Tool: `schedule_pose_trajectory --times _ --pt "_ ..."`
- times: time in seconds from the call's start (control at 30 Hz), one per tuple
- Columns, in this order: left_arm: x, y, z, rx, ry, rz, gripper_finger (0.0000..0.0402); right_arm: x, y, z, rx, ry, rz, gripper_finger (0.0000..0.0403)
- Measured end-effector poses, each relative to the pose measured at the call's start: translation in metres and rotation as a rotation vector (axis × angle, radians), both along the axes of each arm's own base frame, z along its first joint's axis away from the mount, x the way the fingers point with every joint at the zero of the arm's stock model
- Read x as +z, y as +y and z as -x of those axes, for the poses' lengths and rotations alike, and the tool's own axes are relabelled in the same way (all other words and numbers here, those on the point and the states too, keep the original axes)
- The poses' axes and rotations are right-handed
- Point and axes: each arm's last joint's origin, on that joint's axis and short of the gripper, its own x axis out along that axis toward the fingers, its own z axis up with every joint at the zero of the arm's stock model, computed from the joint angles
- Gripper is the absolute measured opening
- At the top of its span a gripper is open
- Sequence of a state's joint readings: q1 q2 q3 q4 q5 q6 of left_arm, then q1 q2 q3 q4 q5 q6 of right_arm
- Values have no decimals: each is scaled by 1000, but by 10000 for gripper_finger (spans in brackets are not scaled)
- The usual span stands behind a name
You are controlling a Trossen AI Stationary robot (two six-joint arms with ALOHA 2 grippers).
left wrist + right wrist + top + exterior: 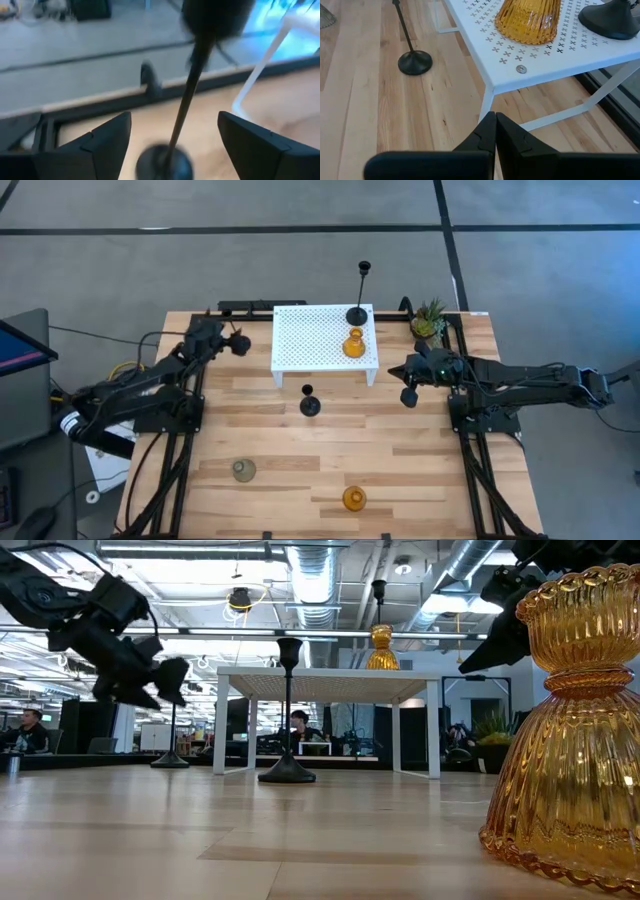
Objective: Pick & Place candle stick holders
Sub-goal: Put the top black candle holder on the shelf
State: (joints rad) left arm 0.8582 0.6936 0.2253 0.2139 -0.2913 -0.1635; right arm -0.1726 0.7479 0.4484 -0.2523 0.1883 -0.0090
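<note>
The left gripper [238, 340] hangs at the far left of the table, just left of the white perforated stand [310, 340], with its two dark fingers [102, 142] spread wide on either side of a thin black candle stick holder [187, 100] that stands upright on the wood between them, touched by neither as far as the left wrist view shows. In the low view this holder's round base [170, 760] sits on the table just left of the stand's legs. The right gripper [409, 395] hovers off the stand's right near corner with its fingers [492, 135] pressed together and nothing between them. On the stand's right side stand the tall black holder [357, 313] at the far corner and an amber glass holder [353, 345] just nearer. Another black holder [310, 406] stands on the table [420, 480] just in front of the stand, near its middle. Well apart from these, toward the near edge, sit the grey-green glass holder [244, 470] on the left and a second amber glass holder [354, 499] to its right. A small potted plant [430, 320] stands at the far edge, right of the stand.
</note>
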Motion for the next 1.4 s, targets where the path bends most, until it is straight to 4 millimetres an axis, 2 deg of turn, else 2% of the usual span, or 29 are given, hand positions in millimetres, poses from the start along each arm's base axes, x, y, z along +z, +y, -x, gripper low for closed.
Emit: schedule_pose_trajectory --times 0.17,0.4,0.57,0.87,0.93,1.23,1.33,1.4 --pt "7 6 -6 -39 -71 -72 301 0 0 0 -1 0 -1 0" --pt "-4 12 -12 -40 -30 -22 267 0 0 0 -1 0 -1 0" --pt "-8 15 -14 -35 -16 -8 198 0 0 0 -1 0 -1 0" --pt "-9 15 -14 -32 -14 -8 37 0 0 0 0 1 0 0" --pt "-8 15 -15 -32 -17 -10 15 0 0 0 0 1 0 0" --pt "-3 9 -17 -74 16 34 12 0 0 0 0 1 0 0" --pt "8 7 -14 -51 60 74 13 0 0 0 0 1 0 0" --pt "23 6 -12 -30 77 84 12 0 0 0 0 1 0 0"
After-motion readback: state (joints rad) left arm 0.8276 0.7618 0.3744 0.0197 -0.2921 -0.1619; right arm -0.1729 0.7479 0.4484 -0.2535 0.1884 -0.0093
